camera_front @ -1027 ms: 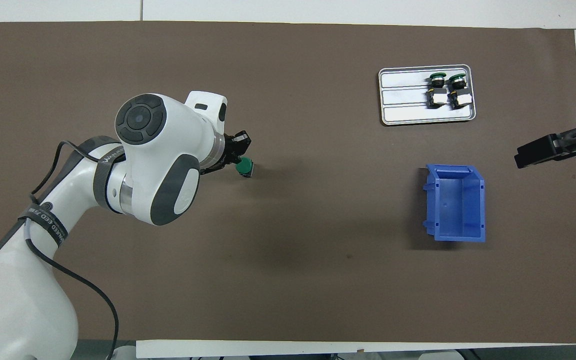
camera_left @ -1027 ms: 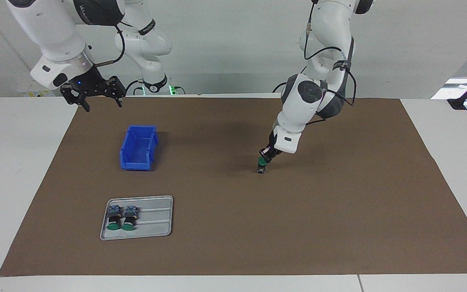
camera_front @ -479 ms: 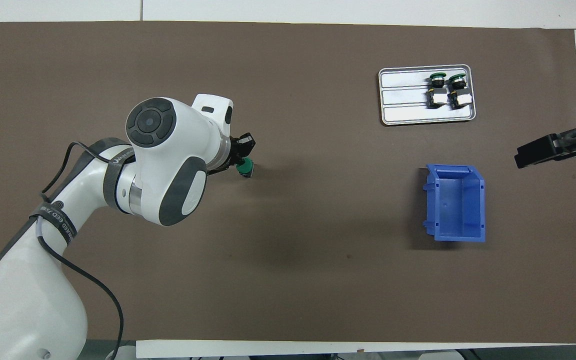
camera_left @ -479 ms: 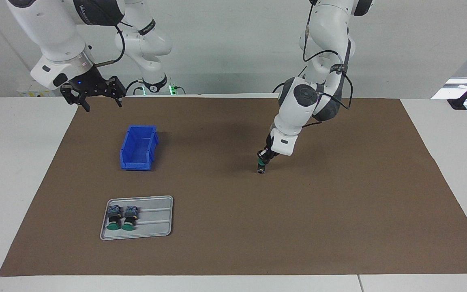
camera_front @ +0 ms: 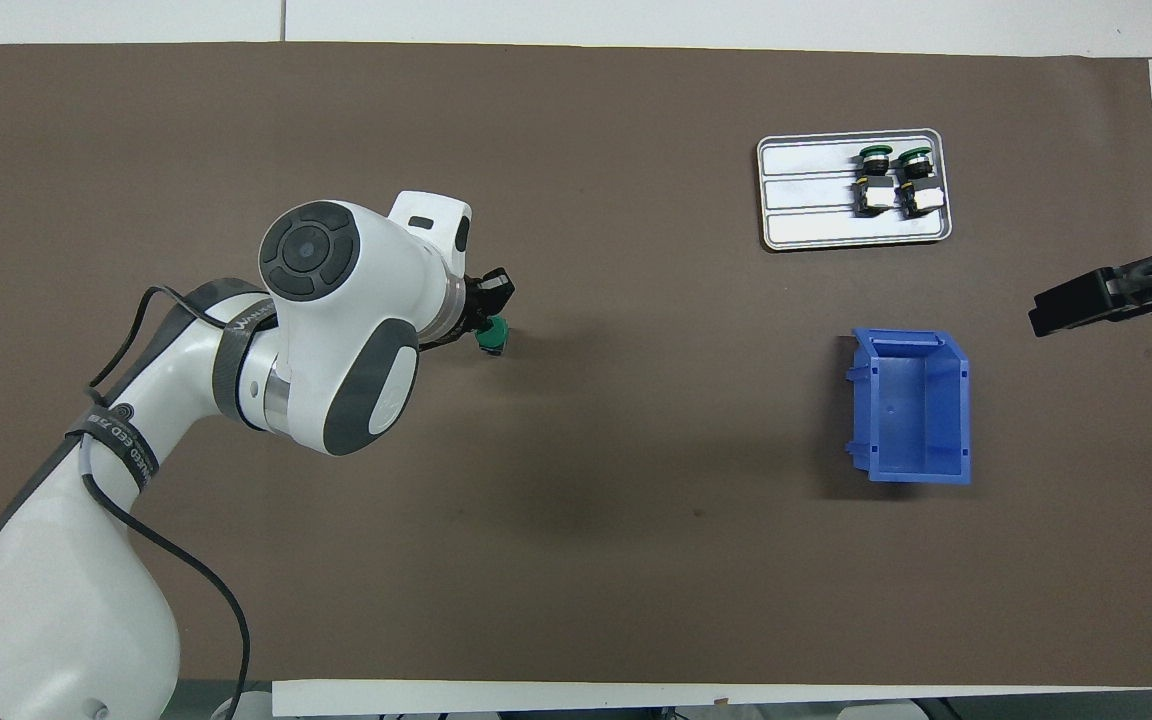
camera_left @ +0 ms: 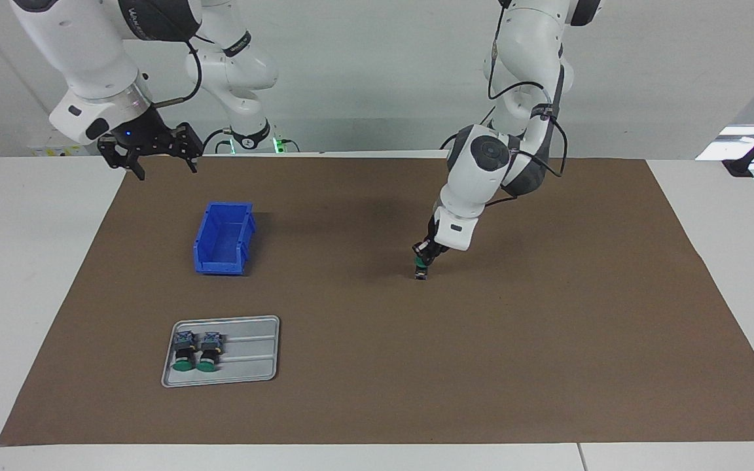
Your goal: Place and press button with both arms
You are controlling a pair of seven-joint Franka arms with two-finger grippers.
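Observation:
A button (camera_left: pixel 421 269) stands upright on the brown mat, green cap up, near the middle of the table; in the overhead view the button (camera_front: pixel 491 338) shows its cap. My left gripper (camera_left: pixel 423 255) is shut, and its joined tips rest on top of that cap. From above, the left gripper (camera_front: pixel 484 318) sits just beside the cap, half hidden under the wrist. My right gripper (camera_left: pixel 165 171) waits open and empty in the air near the mat's edge at the right arm's end, over the spot near the blue bin; only the right gripper's (camera_front: pixel 1076 303) black tip shows from above.
A blue bin (camera_left: pixel 223 239) (camera_front: pixel 911 405) stands empty toward the right arm's end. Farther from the robots lies a grey tray (camera_left: pixel 249 353) (camera_front: pixel 806 200) holding two more buttons (camera_left: pixel 197 351) on their sides. Brown mat (camera_left: pixel 547 360) covers the table.
The left arm's wrist has swung a little toward the right arm's end, bringing the shut tips slightly lower on the green cap. The right arm has not moved.

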